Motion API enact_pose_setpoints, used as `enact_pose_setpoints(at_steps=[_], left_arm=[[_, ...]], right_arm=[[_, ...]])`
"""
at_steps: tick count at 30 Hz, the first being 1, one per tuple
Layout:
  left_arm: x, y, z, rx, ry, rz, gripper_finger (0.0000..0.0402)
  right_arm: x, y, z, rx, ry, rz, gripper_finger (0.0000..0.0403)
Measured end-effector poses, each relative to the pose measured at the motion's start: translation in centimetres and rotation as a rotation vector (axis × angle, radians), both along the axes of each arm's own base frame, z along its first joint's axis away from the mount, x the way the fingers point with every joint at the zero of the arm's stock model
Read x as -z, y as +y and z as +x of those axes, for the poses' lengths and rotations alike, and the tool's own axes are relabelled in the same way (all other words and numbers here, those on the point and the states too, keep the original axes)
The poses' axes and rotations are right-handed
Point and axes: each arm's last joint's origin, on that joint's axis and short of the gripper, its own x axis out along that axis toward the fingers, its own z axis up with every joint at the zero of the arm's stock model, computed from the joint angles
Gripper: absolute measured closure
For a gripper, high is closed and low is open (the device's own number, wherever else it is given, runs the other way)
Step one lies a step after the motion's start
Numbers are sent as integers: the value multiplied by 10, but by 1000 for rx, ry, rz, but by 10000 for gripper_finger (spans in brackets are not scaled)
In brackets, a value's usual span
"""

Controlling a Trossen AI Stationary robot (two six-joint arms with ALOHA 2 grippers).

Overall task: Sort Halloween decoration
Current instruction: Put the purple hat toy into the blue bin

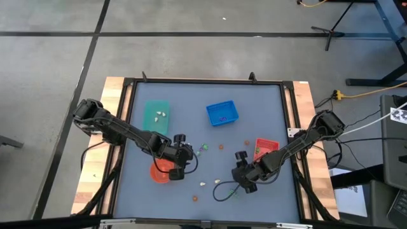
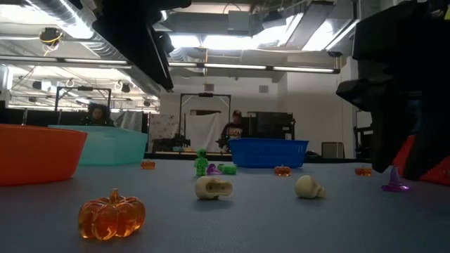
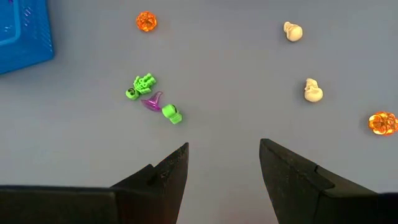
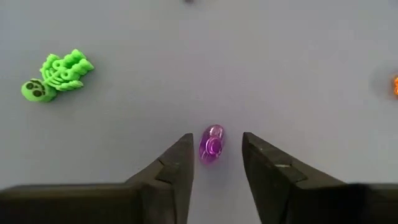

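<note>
— Where is your right hand (image 4: 214, 163) and what is it doing?

— It is low over the bench (image 1: 267, 121), in the lower middle of the high view. My two fingers (image 4: 171, 168) stand on either side of a tiny purple trinket (image 4: 211, 144); they are partly drawn in but do not touch it, so I am gripping nothing yet.

— How do you do this well?

— I judge the pinch needs care. The piece is small, rounded and glossy, so it could squirt out if one finger meets it first. I would keep it centred between the tips, stay flat to the bench, close evenly, and lift only once it sits firm.

— And the other hand?

— My left hand (image 3: 222, 163) hangs released, fingers apart, by the orange bowl (image 1: 163, 170) at lower left in the high view.

— What do the Halloween decoration pieces look like?

— Tiny moulded trinkets, scattered. A green skeleton (image 4: 56, 76) lies at upper left of my right wrist view, well apart from the purple one. The low view shows a clear orange pumpkin (image 2: 112, 213) at lower left, two cream skulls (image 2: 213, 187) mid-frame, and a purple witch hat (image 2: 396, 180) at right. A teal tray (image 1: 157, 116), blue tray (image 1: 222, 113) and red tray (image 1: 265, 148) wait farther out.
</note>
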Motion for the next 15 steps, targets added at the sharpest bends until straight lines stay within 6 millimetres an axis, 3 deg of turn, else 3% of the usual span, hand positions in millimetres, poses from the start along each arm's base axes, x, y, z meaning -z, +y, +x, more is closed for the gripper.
enact_pose_setpoints(at_steps=[6,15], left_arm=[[0,0,0,-1,0,0,221],[0,0,0,-1,0,0,221]], right_arm=[[0,0,0,0,0,1,318],[0,0,0,-8,11,16,348]])
